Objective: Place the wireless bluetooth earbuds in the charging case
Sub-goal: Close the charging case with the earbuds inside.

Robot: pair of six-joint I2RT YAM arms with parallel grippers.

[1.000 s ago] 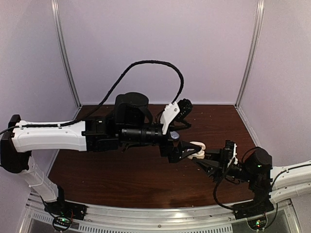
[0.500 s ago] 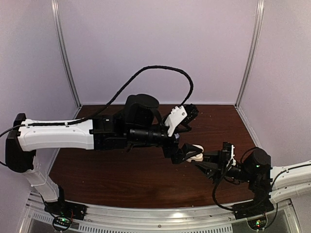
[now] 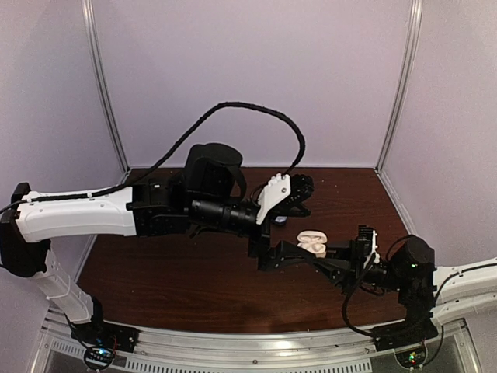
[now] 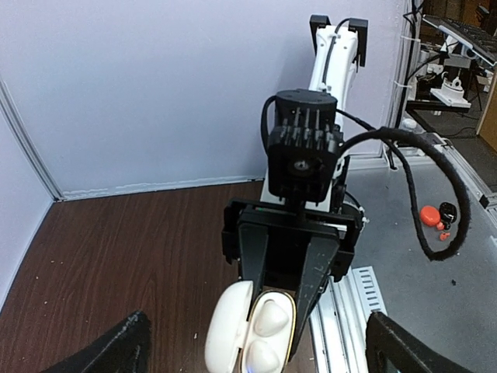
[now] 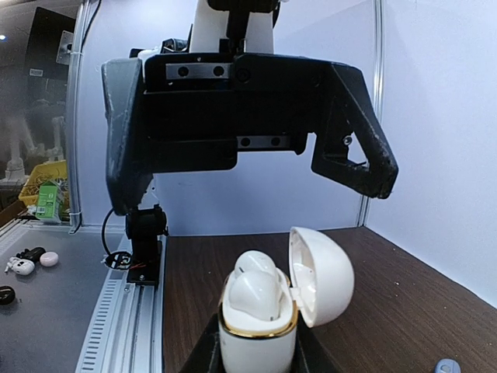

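While right hand grips open white plastic case, white earbuds seemingly seated, shut lid with spread, empty left hand.

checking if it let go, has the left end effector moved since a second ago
Yes. The left end effector has shifted slightly, toward the slotted metal rail, leaving the open charging case uncovered.

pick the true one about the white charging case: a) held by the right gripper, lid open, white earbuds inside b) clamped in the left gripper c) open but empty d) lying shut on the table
A: in the right wrist view the charging case sits clamped in the right gripper, its lid swung open and white earbuds seated inside; the left gripper is spread wide, not touching it.
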